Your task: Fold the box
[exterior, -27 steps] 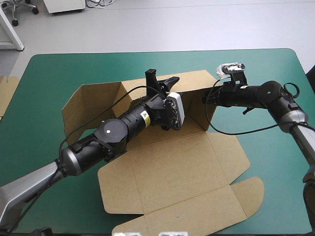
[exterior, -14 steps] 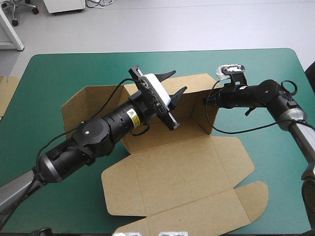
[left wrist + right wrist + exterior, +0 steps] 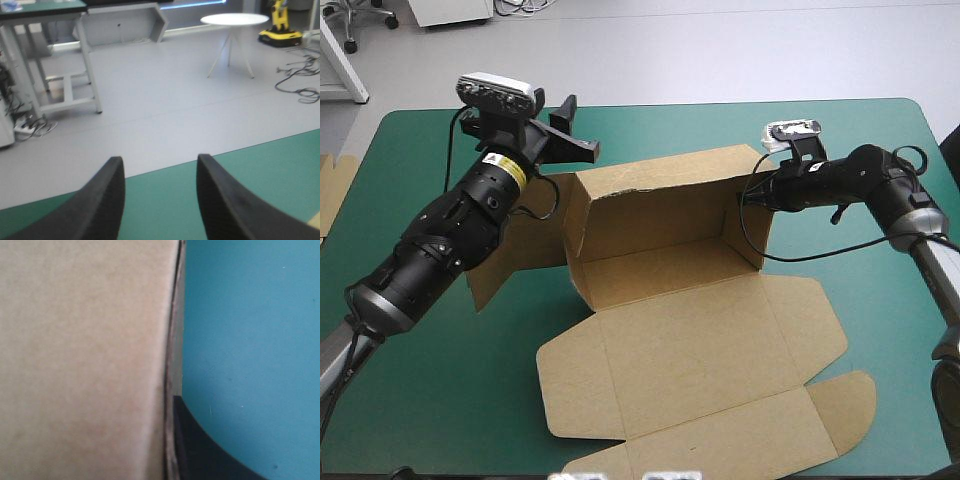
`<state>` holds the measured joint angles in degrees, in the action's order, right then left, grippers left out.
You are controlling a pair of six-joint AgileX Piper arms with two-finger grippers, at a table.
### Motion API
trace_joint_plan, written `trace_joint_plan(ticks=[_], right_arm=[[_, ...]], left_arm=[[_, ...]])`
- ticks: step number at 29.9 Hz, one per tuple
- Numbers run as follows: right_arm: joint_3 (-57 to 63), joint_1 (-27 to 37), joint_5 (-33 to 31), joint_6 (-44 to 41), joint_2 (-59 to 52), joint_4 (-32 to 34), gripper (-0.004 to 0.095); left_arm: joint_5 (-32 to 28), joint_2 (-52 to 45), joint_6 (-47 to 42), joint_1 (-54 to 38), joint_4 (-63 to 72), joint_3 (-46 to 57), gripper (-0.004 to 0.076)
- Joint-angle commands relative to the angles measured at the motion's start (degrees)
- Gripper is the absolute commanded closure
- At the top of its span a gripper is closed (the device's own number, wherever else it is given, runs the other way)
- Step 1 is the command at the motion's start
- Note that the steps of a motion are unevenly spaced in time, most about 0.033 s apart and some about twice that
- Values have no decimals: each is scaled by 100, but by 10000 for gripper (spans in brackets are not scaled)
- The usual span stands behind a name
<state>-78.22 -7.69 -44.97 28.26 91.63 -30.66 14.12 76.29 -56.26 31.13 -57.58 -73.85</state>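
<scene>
A table with a teal-green cover (image 3: 860, 140), seen from above. At its left edge a strip of spare brown board (image 3: 334, 190) pokes into view, well apart from everything else. The brown box (image 3: 700, 330) sits at the middle of the table, half built. Its long back wall stands upright on the side toward the far edge, a short wall stands at each end of it, and the wide lid panel with its rounded flaps lies flat, reaching almost to the near edge. A further flap on the box's left side is partly hidden behind the left arm, which crosses in front of it from the near left corner. The left gripper (image 3: 578, 130) is raised above the far left part of the table, clear of the box. In the left wrist view its two black fingers (image 3: 95, 210) stand wide apart, released and empty, with bare cover and the table's far edge ahead of them. The right gripper (image 3: 752, 190) reaches in from the right edge to the box's far right corner and is clamped on the top of the right end wall. In the right wrist view the brown board lies against one black finger (image 3: 200, 455), which is pressed to the wall's outer face, and the wall itself blocks the other finger from sight
</scene>
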Motion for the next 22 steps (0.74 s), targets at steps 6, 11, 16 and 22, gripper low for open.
trace_joint_plan(ticks=[6,11,16,22], right_arm=[[-630,24,-295,-345,1,179,917],[-709,24,-406,-508,37,314,917],[-921,24,-706,-776,48,690,917],[-1821,24,-1792,-1007,328,989,916]], left_arm=[[1340,-201,3787,-1037,3428,-808,432],[2176,-176,4932,-2150,4407,-1071,433],[2818,-111,6028,-3300,5316,-1071,433],[3137,72,6748,-4057,6238,-1016,479]])
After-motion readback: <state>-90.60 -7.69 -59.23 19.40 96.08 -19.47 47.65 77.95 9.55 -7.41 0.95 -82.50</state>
